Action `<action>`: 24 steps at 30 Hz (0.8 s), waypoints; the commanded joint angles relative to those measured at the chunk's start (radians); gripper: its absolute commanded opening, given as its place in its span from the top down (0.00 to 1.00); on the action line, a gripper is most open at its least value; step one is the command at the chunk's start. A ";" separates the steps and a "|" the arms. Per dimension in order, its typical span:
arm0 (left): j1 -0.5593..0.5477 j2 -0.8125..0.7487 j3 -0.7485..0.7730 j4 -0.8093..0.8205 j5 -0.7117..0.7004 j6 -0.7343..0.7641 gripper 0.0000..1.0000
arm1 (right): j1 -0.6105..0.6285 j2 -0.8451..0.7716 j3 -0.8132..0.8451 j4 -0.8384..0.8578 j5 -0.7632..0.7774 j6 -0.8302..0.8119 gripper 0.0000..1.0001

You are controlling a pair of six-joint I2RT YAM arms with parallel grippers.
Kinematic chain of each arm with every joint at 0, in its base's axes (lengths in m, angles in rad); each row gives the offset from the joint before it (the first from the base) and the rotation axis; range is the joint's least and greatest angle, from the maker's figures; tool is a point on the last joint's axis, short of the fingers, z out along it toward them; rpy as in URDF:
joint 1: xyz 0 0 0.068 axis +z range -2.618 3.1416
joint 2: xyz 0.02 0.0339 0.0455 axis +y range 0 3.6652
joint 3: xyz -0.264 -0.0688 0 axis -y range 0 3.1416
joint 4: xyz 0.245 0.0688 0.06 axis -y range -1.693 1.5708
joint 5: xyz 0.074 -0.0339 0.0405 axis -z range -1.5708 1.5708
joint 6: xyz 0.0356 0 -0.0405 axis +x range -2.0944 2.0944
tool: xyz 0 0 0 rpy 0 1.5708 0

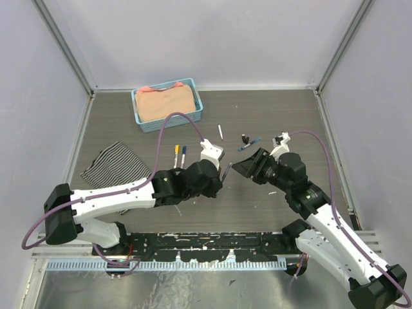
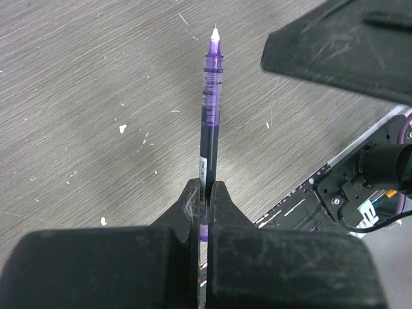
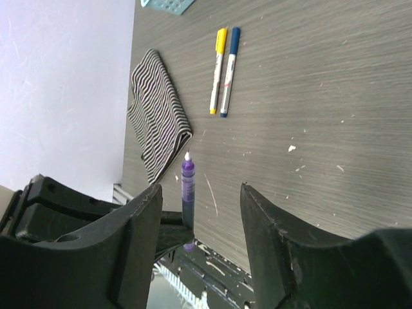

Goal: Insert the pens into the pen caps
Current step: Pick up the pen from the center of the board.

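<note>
left wrist view: the left jaws are clamped on the purple pen [image 2: 211, 109], its bare white tip pointing out ahead of them, toward the right jaws, which stand apart and empty. judged step: fetching its cap. top external view: small dark caps lie by the blue pen, their colour hard to make out.

Tiny print on purple pen [image 2: 212, 109], too small to read
</note>
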 commanded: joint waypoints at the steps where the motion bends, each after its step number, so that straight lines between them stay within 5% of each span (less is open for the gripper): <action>1: -0.003 -0.015 0.005 0.042 0.011 0.016 1.00 | 0.044 0.007 -0.001 0.093 -0.022 0.001 0.43; 16: -0.004 -0.014 -0.006 0.074 0.031 0.023 1.00 | 0.144 0.128 0.001 0.164 0.023 0.023 0.51; 24: -0.003 -0.011 -0.015 0.072 0.024 0.022 0.95 | 0.177 0.146 0.009 0.177 0.039 0.032 0.79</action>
